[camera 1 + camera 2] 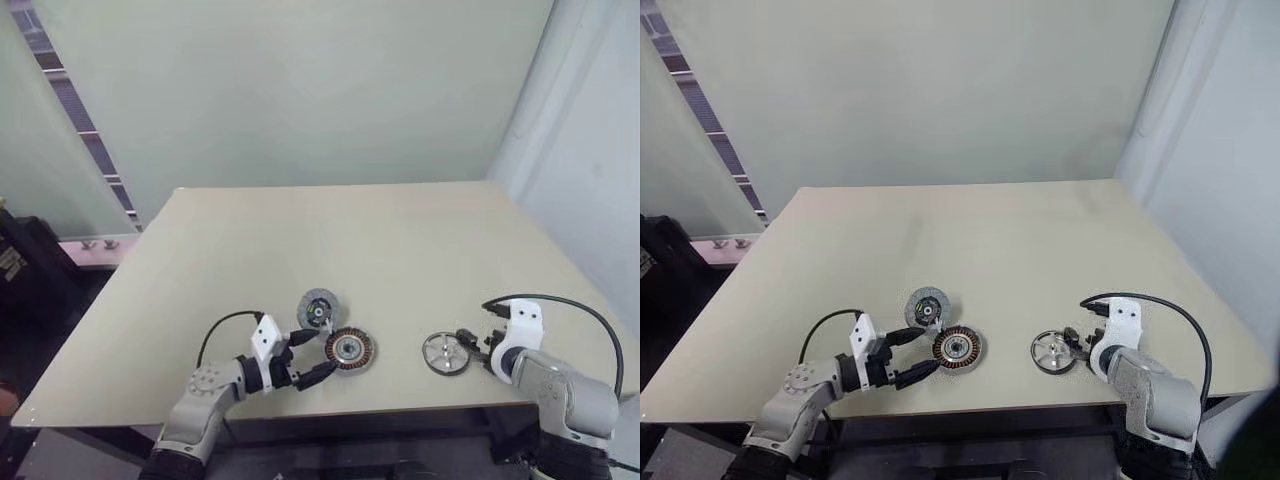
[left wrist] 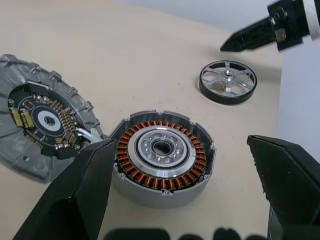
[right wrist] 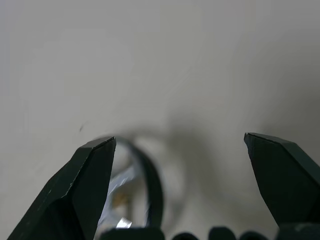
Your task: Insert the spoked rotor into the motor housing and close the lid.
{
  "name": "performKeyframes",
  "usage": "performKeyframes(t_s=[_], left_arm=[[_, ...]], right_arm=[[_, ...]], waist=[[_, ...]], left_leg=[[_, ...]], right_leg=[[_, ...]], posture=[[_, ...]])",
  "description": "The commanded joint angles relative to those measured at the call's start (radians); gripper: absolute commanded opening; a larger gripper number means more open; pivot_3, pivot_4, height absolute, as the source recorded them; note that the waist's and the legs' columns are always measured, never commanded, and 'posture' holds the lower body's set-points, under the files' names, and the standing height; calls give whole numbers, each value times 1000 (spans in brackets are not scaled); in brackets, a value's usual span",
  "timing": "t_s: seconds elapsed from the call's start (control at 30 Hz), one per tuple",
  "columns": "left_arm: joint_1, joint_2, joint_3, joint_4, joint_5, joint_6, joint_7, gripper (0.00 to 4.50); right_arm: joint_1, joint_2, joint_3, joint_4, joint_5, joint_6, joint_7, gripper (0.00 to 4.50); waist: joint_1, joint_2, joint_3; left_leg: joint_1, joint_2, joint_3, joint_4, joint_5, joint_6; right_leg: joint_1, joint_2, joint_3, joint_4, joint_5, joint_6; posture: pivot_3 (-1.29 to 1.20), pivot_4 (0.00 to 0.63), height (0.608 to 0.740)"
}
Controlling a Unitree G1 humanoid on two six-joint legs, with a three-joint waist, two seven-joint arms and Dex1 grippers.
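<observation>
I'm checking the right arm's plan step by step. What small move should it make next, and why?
Probably move the right gripper over and down to straddle the spoked rotor's rim. Its fingers stand open right at the rotor's rim, which lies flat on the table, apart from the motor housing with its copper windings exposed, which the open left gripper brackets.

Broad beige table [image 1: 400,250] across the middle. Beyond its far edge, pale green wall [image 1: 300,90]. Far left, slatted blinds [image 1: 75,110] above a pink ledge [image 1: 95,250]; black object [image 1: 30,270] near the table's left edge. Right, white panel [image 1: 590,170].
</observation>
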Motion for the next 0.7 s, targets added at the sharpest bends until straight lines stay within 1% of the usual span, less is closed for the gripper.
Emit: performKeyframes(t_s=[0.03,0.17,0.2,0.27,0.3,0.43,0.47,0.7], left_arm=[[-20,-4,3,-4,-3,-13,-8,4500],[-21,-5,2,-7,0,-11,-8,4500],[-21,-5,2,-7,0,-11,-8,4500],[-20,-4,2,-9,1,-10,-8,4500],[-20,-3,2,-9,2,-10,-8,4500],[-20,0,3,-6,4,-12,-8,4500],[-19,1,3,-6,5,-13,-8,4500],[-17,5,7,-9,5,-11,-6,4500]], right_arm=[[-2,32,-35,-64,56,52,2,4489],[2,61,-45,-67,88,80,2,4489],[3,64,-43,-68,91,80,0,4322],[4,67,-42,-69,99,81,-4,3884],[4,69,-42,-69,102,80,-5,3582],[0,72,-42,-64,111,70,-11,2191],[-1,72,-43,-63,114,67,-13,2123],[-19,89,-56,-67,138,33,-12,2123]], waist=[[0,1,0],[0,1,0],[0,1,0],[0,1,0],[0,1,0],[0,1,0],[0,1,0],[0,2,0]], left_leg=[[0,0,0,0,0,0],[0,0,0,0,0,0],[0,0,0,0,0,0],[0,0,0,0,0,0],[0,0,0,0,0,0],[0,0,0,0,0,0],[0,0,0,0,0,0],[0,0,0,0,0,0]], right_leg=[[0,0,0,0,0,0],[0,0,0,0,0,0],[0,0,0,0,0,0],[0,0,0,0,0,0],[-1,0,0,0,0,0],[-1,0,0,0,0,0],[-1,0,0,0,0,0],[-1,0,0,-1,0,0]], posture=[[0,0,740],[0,0,740],[0,0,740],[0,0,740],[0,0,740],[0,0,740],[0,0,740],[0,0,740]])
